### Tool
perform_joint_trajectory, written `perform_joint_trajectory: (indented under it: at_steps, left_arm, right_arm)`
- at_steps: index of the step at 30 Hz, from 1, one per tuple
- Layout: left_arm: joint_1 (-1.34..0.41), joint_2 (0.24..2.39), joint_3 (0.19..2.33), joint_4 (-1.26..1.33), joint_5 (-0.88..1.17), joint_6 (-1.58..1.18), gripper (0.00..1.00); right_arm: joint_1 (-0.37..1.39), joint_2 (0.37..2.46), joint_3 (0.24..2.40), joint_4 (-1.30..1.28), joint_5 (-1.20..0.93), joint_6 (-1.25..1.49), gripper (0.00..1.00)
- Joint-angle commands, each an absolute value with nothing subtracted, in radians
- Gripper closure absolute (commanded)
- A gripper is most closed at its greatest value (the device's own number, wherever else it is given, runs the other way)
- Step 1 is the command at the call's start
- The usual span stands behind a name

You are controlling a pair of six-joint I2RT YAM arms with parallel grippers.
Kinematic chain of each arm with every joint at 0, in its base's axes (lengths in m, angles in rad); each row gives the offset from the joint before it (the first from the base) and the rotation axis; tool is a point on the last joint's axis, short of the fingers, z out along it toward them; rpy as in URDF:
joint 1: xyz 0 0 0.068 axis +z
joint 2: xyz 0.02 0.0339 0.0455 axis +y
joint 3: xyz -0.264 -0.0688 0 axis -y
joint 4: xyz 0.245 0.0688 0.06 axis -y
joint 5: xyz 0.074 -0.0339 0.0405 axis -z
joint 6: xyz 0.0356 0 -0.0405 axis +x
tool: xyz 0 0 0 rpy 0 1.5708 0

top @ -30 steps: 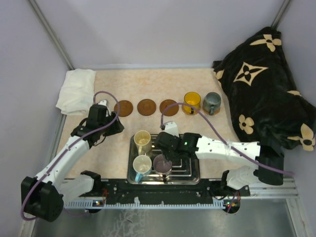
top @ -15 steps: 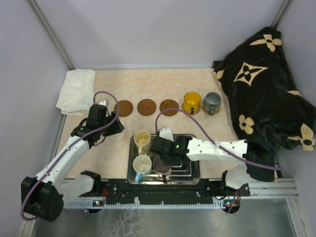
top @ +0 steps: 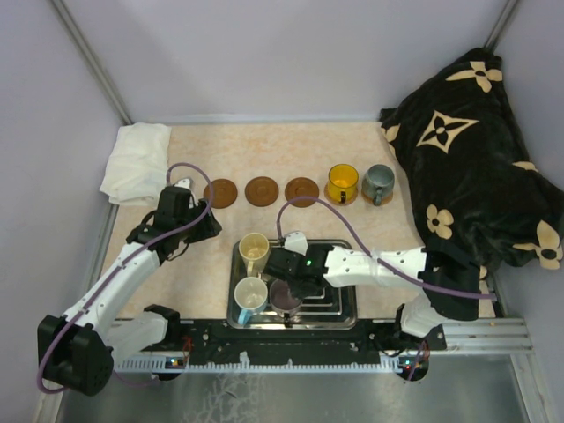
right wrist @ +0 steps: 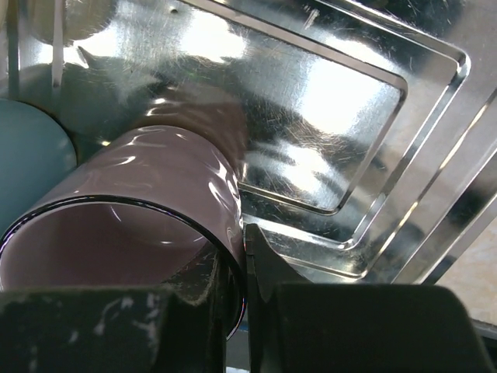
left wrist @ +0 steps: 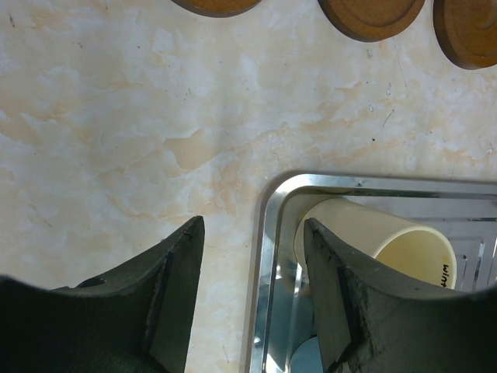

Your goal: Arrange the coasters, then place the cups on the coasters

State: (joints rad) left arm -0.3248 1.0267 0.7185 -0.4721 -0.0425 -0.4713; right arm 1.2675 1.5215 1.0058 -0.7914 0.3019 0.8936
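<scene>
Left wrist view: the top edge cuts off three coasters (left wrist: 371,12). The left gripper (left wrist: 250,227) hides part of the cream cup (left wrist: 373,237), and I cannot read its lettering. Right wrist view: the left edge cuts off the blue-lined cup (right wrist: 31,155), and the mauve cup (right wrist: 155,179) runs behind the right gripper (right wrist: 237,260).

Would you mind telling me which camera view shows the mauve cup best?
The right wrist view: the mauve cup fills the lower left of the frame, its rim pinched by the right gripper. The top view shows it small, partly under that gripper; the left wrist view misses it.
</scene>
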Motion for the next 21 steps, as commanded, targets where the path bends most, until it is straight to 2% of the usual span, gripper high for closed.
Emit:
perform_joint_trajectory:
  at_steps: [1,8,15,21]
  left_arm:
    - [-0.331,1.033,0.722,-0.480,-0.036,-0.469,0.39]
    - [-0.330,1.025,0.716,-0.477,-0.039,-0.469,0.39]
    - [-0.331,1.032,0.715,-0.461,-0.035,-0.474,0.39]
    - [-0.330,1.049,0.728,-0.448,-0.037,-0.475,0.39]
  right_arm:
    - [1.279,1.494,1.045,-0.843,0.366,0.932,1.00]
    - [1.231,1.472,1.169,-1.017,0.530,0.867,1.00]
    - [1.005,1.395,1.280,-0.930,0.536,0.581,1.00]
    - [0.802,1.469,1.482,-0.836,0.478,0.362,1.00]
